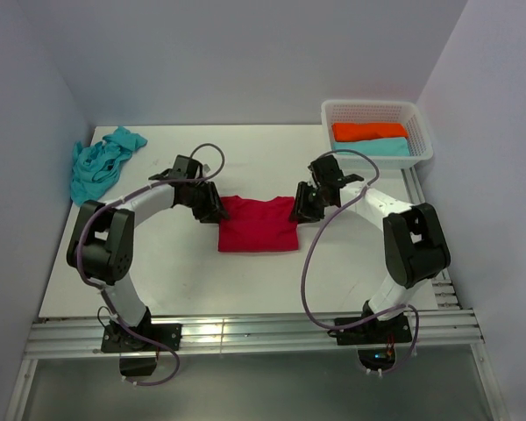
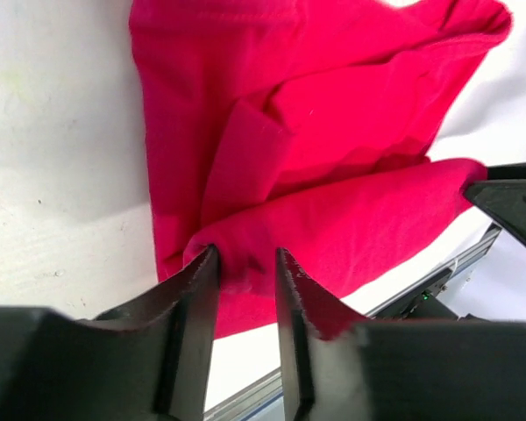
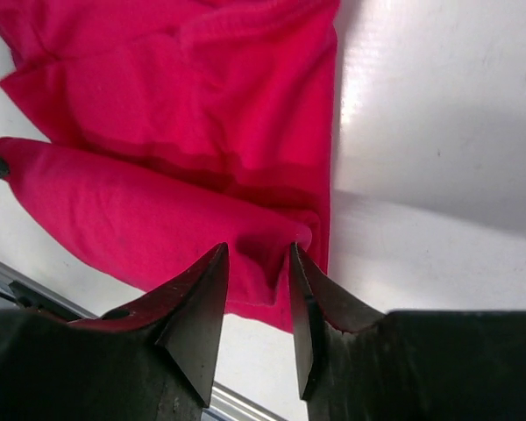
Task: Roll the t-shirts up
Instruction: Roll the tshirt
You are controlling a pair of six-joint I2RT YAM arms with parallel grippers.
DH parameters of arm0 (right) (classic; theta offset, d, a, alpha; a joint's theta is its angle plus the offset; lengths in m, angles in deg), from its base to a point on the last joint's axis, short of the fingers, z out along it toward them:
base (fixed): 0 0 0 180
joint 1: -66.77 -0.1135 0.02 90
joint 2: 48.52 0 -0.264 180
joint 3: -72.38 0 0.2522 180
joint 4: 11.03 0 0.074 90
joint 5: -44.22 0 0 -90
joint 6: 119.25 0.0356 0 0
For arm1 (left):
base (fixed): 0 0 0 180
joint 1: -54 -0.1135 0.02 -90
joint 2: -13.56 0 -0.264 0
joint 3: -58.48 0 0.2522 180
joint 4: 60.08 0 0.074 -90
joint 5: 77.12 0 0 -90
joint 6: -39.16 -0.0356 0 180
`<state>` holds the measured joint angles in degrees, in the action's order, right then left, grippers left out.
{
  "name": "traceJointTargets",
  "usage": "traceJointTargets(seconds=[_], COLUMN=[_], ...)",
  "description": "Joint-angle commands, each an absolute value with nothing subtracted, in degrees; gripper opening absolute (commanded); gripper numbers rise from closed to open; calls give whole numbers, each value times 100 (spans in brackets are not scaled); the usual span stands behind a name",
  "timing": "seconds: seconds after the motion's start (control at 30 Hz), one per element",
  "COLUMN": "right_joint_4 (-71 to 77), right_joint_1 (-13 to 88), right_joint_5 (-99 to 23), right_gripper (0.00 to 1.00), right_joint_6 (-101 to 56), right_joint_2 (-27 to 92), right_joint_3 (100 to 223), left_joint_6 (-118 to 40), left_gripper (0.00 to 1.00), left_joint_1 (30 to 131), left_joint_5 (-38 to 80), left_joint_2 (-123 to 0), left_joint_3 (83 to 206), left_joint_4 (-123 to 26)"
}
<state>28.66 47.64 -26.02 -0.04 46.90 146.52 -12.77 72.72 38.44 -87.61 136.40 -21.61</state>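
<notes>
A crimson-red t-shirt [image 1: 257,225] lies on the white table between my two arms. Its near edge is turned over into a thick roll running from one gripper to the other [image 2: 368,219] [image 3: 131,210]. My left gripper [image 1: 212,210] [image 2: 245,259] is opening at the left end of that roll, with fabric bulging between its fingers. My right gripper [image 1: 300,210] [image 3: 257,254] is opening at the right end in the same way. The rest of the red shirt lies away from the arm bases.
A crumpled turquoise t-shirt [image 1: 101,165] lies at the far left of the table. A white perforated basket [image 1: 423,132] at the far right holds an orange t-shirt [image 1: 368,131] and a turquoise one [image 1: 390,147]. Walls close in the left, back and right sides.
</notes>
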Motion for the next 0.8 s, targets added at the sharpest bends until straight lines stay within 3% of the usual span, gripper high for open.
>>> traceJointTargets(seconds=[0.0,0.37,0.4,0.43,0.5,0.6,0.67,0.77], right_joint_4=[2962,3244,3261,3261,3227,3261,3235,3139], right_joint_1=[4858,4981,4981,4981,4990,4981,4981,4981], right_joint_5=[-2671,-2663,-2654,-2610,-2531,-2355,-2294,-2119], right_gripper=[42,47,44,32,27,9,2,0], right_joint_6=[2,-174,-182,-174,-183,-191,-209,-183], right_joint_2=[4597,4245,4184,4149,4087,4139,4201,4262], right_joint_3=[14986,15346,15346,15338,15303,15294,15250,15162], left_joint_6=[-1383,-1357,-1392,-1418,-1454,-1384,-1261,-1112], left_gripper=[39,43,43,43,42,40,34,29], left_joint_1=[7220,7017,7000,6982,6965,6947,6947,6982], left_joint_5=[3942,3785,3662,3565,3424,3668,3897,4231], left_joint_2=[-8611,-8427,-8409,-8383,-8260,-7996,-7856,-7628], left_joint_3=[13938,14281,14369,14413,14431,14248,14020,13624], left_joint_4=[-2109,-1697,-1487,-1355,-1231,-1396,-1520,-1897])
